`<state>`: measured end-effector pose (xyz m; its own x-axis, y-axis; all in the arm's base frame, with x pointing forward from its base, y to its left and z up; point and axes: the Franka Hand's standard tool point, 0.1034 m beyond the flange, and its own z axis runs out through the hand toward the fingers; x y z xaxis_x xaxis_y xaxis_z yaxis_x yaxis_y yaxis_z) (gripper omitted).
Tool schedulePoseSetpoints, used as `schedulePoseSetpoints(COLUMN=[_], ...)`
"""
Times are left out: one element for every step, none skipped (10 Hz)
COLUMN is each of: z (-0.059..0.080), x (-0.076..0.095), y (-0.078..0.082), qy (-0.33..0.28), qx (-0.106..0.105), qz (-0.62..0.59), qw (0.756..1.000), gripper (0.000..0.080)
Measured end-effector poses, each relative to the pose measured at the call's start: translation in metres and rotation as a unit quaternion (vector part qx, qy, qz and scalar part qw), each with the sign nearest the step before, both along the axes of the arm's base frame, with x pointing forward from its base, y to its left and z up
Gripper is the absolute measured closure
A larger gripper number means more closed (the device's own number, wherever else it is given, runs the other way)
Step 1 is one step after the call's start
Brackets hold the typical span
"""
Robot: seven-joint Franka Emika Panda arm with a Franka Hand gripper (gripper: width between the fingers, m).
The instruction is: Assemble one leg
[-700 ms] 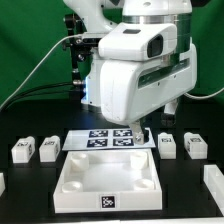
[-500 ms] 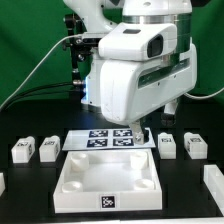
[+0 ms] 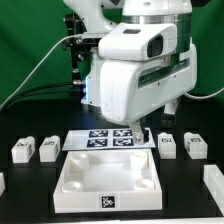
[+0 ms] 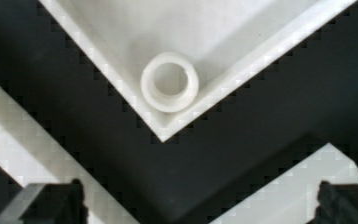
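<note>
Zero of four legs (image 3: 168,146) fitted, all loose beside the panel (image 3: 75,175), corner socket (image 4: 171,82) bare, gripper (image 4: 197,203) hovering over it, spread wide and empty, whole job left.

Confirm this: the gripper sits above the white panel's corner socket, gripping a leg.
Wrong on one point: the gripper grips nothing. The wrist view shows its fingers apart with nothing between them, above the corner socket of the white panel.
</note>
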<state>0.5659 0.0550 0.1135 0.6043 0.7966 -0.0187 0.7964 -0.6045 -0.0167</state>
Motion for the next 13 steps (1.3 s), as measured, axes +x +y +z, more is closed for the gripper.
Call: schedulePoseSetpoints(z=[0.000, -0.001, -0.002, -0.006, -0.014, -0.024, -0.038, -0.052, -0.064, -0.075, -0.085, -0.092, -0.096], x=[-0.002, -0.020, -0.042, -0.060, -0.077, -0.091, -0.102, -0.108, -0.112, -0.116, -0.118, -0.121, -0.123], y=[-0.001, -0.009, -0.016, -0.025, -0.036, -0.050, -0.063, -0.068, -0.069, -0.069, -0.068, -0.068, -0.068], qy=[-0.001, -0.002, 0.000, 0.003, 0.007, 0.008, 0.011, 0.014, 0.016, 0.019, 0.022, 0.024, 0.027], qx=[0.000, 0.001, 0.001, 0.002, 0.005, 0.008, 0.014, 0.018, 0.021, 0.025, 0.028, 0.030, 0.032], qz=[0.017, 0.085, 0.144, 0.195, 0.256, 0.307, 0.346, 0.339, 0.334, 0.331, 0.329, 0.328, 0.326], qw=[1.000, 0.996, 0.990, 0.981, 0.967, 0.952, 0.938, 0.940, 0.942, 0.943, 0.944, 0.944, 0.944], gripper=[0.0150, 0.0150, 0.0150, 0.0150, 0.0150, 0.0150, 0.0150, 0.0150, 0.0150, 0.0150, 0.0150, 0.0150, 0.0150])
